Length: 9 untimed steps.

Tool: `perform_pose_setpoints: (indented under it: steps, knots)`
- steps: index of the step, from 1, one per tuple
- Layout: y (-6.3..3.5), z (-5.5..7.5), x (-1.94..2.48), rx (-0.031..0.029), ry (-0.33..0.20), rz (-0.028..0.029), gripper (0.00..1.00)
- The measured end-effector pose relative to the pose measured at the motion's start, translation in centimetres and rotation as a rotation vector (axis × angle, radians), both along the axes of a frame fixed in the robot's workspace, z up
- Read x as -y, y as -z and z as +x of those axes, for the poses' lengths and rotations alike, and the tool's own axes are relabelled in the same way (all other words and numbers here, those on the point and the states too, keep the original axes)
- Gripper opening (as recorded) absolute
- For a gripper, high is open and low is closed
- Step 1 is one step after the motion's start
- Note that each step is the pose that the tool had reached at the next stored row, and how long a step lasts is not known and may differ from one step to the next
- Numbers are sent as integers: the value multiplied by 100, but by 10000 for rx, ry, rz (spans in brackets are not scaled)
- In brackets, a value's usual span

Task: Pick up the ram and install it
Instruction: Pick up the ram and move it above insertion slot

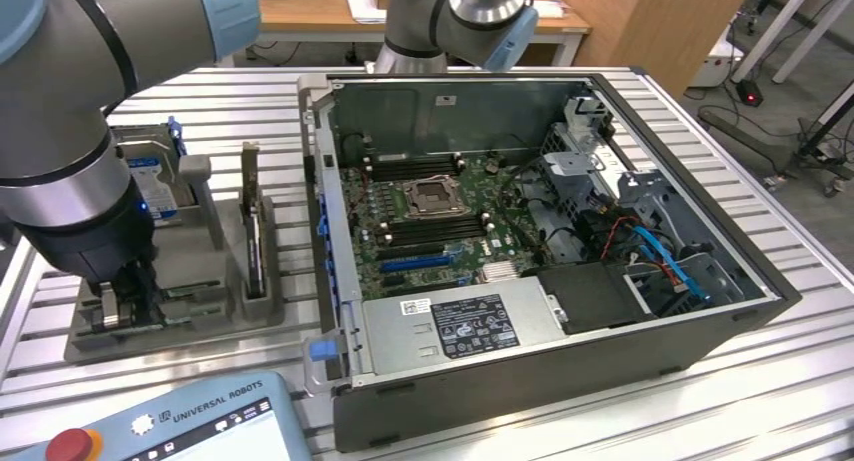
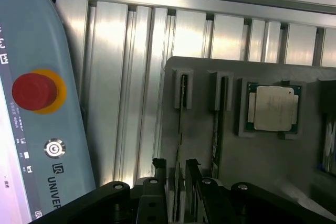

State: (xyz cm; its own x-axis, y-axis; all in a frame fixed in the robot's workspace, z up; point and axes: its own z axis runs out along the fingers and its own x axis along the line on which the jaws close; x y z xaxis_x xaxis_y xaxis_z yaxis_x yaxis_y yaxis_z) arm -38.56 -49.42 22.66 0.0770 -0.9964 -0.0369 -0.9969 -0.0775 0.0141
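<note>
Lower left, exterior view: jaws down in the grey fixture (image 1: 227, 326) on the table (image 1: 787, 381). Wrist view: jaws spread astride the ram (image 2: 181, 95), standing edge-up in its slot. Risk: off-centre closing could tilt or jam it.

the ram (image 2: 181, 95) stood upright on its long edge, seated in the narrow slot nearest the edge of the grey holder (image 2: 262, 171). seen edge-on, it appeared as a thin dark strip.
</note>
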Motion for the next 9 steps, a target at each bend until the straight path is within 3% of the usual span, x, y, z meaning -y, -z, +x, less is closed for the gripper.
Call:
perform_pose_setpoints:
  steps: [9]
  knots:
    - [49, -2, 3, 1, 0, 1, 29]
